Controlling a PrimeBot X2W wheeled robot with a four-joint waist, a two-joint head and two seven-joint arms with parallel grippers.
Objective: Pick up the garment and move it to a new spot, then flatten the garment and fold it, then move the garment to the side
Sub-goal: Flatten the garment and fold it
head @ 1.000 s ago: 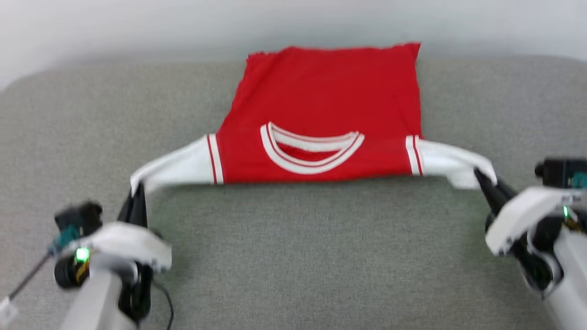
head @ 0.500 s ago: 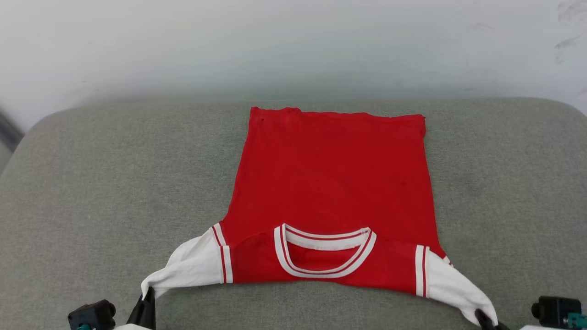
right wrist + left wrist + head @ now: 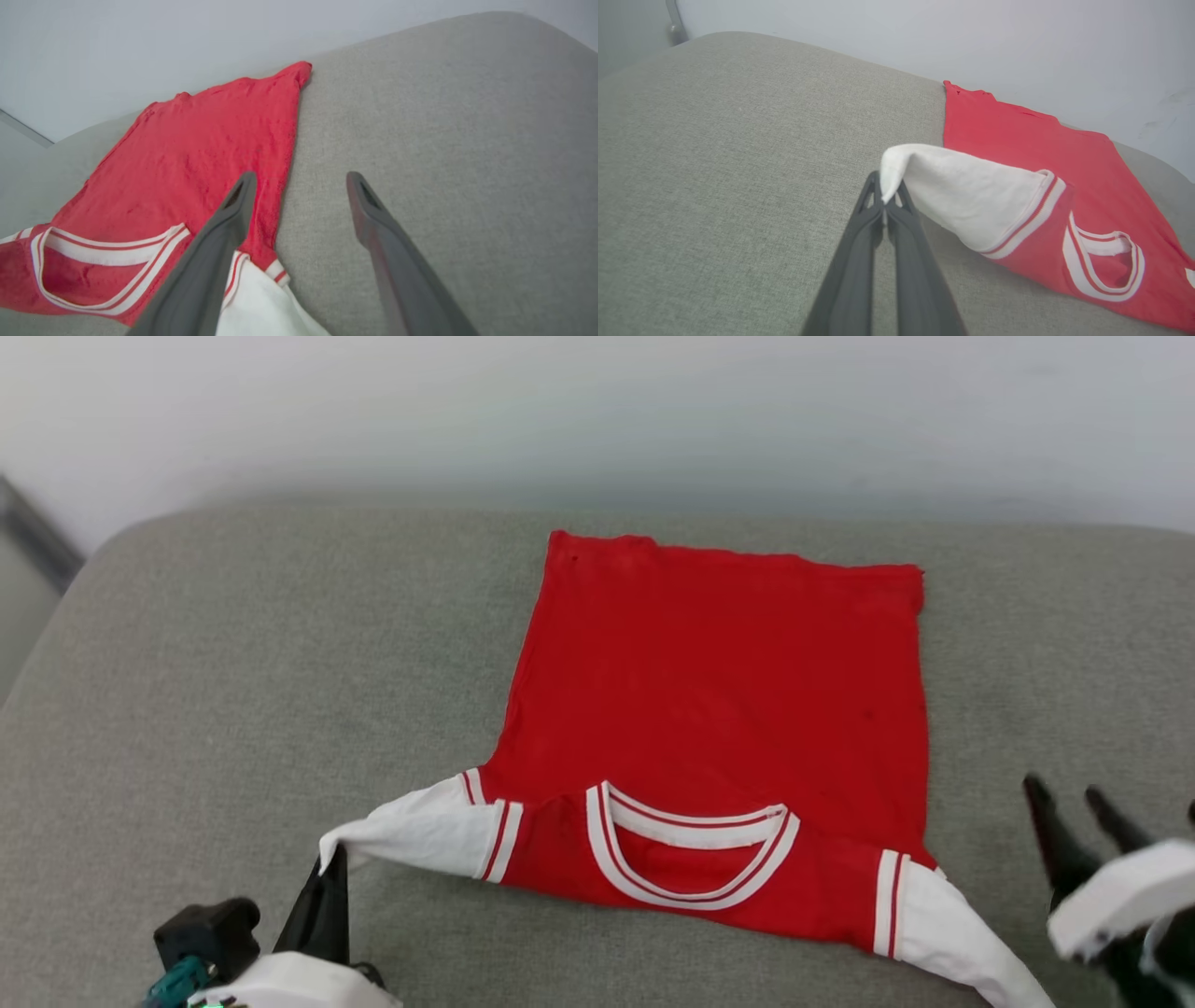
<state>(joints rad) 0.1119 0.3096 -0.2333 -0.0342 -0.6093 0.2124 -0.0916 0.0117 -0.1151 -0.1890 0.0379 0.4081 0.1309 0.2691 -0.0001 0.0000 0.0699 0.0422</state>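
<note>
The garment (image 3: 719, 691), a red T-shirt with white sleeves and a striped collar, lies spread on the grey cushion (image 3: 233, 663), collar toward me and plain red side up. My left gripper (image 3: 329, 870) is shut on the tip of its left white sleeve (image 3: 957, 191), which it holds slightly lifted off the cushion. In the left wrist view the fingers (image 3: 896, 219) pinch the sleeve's edge. My right gripper (image 3: 1069, 793) stands open above the cushion, to the right of the garment. The right white sleeve (image 3: 952, 933) lies loose below and left of it. The right wrist view shows the spread fingers (image 3: 233, 210) empty.
The cushion's bare grey fabric (image 3: 444, 116) stretches wide on both sides of the garment. A pale wall (image 3: 597, 411) runs behind its far edge. A dark strip (image 3: 37, 537) shows at the far left past the cushion's rounded corner.
My right gripper has opened and let go of the right sleeve, which now lies on the cushion. The head camera has tilted and shifted. My left gripper still holds its sleeve.
</note>
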